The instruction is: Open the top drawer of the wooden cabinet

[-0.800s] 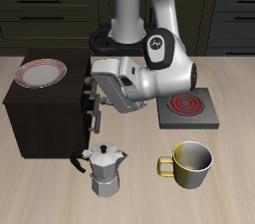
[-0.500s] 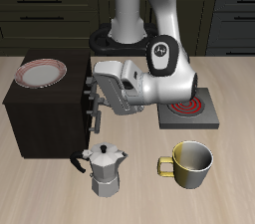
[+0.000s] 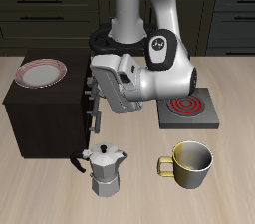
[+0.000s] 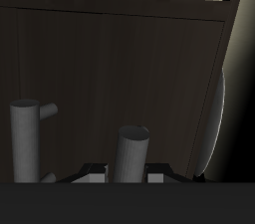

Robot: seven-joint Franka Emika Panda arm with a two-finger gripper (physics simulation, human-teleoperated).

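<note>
Exterior view: gripper (image 3: 97, 77) is at the wooden cabinet (image 3: 45, 113) front, level with the top drawer (image 3: 87, 86). Fingers are open. Top drawer appears closed; gripping the handle (image 4: 132, 153) and pulling remain.

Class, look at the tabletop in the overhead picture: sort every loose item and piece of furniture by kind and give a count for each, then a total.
Wooden cabinet: 1
Plate: 1
Moka pot: 1
Yellow mug: 1
Stove burner: 1
Total: 5
</note>
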